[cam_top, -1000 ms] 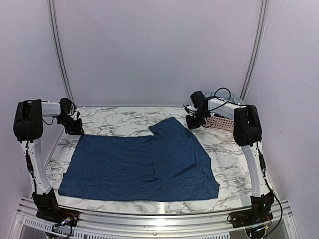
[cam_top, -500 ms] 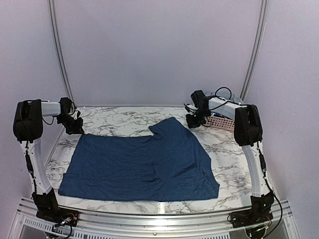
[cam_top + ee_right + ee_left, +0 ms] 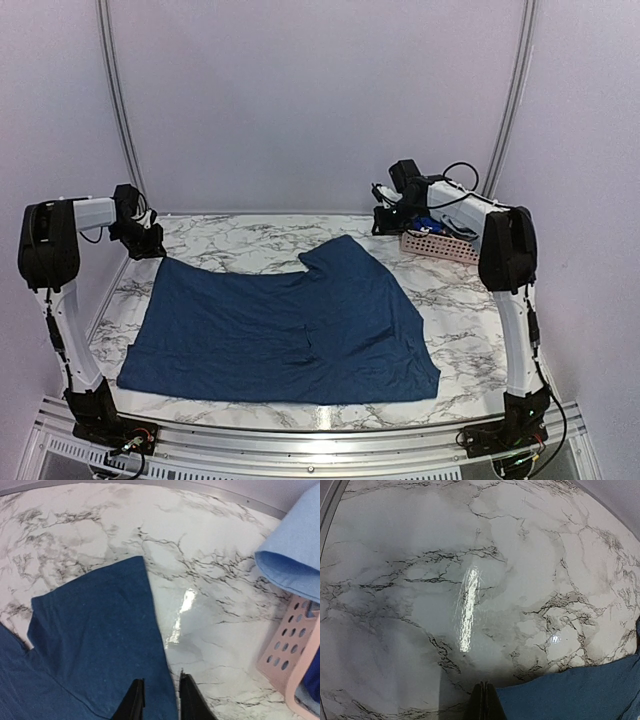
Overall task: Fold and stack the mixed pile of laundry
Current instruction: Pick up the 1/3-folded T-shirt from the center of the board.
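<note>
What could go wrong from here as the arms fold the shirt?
1. The left gripper is shut at the very corner of the shirt; so small a hold may slip when pulled.
2. The right gripper hangs open beside the basket, where a light-blue cloth drapes over the rim; a swing could snag it.

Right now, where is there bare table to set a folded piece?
Bare marble lies along the far edge, between left claw and pink basket, and right of the navy shirt. The shirt fills the middle; the far-right corner is crowded.
</note>
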### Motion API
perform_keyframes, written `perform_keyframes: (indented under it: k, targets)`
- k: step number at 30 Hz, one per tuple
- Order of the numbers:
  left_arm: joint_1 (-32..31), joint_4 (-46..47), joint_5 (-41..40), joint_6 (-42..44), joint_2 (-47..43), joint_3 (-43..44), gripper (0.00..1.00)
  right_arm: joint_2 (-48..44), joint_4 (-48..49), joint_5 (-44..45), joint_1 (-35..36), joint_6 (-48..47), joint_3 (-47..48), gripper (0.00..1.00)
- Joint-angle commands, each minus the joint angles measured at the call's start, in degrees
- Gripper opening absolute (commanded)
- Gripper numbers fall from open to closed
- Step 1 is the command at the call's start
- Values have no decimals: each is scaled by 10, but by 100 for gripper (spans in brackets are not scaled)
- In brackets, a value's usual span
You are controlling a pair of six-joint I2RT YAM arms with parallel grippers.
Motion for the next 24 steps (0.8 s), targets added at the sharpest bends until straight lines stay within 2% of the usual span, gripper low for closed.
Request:
perform_keyframes:
  k: [1, 12, 20, 22, 24]
  targets:
    - [0, 2, 15, -7, 5, 0, 0, 40, -7, -30, -6, 4, 15, 30]
    - [0, 9, 16, -12, 18, 1, 0, 69, -14, -3, 5, -15, 9, 33]
    - [0, 13, 14, -16, 25, 5, 0, 105, -42, 59, 29, -31, 22, 33]
    - [0, 13, 14, -17, 28, 7, 0, 113, -48, 68, 30, -32, 26, 31]
    - [0, 13, 15, -17, 29, 9, 0, 119, -52, 69, 31, -37, 28, 24]
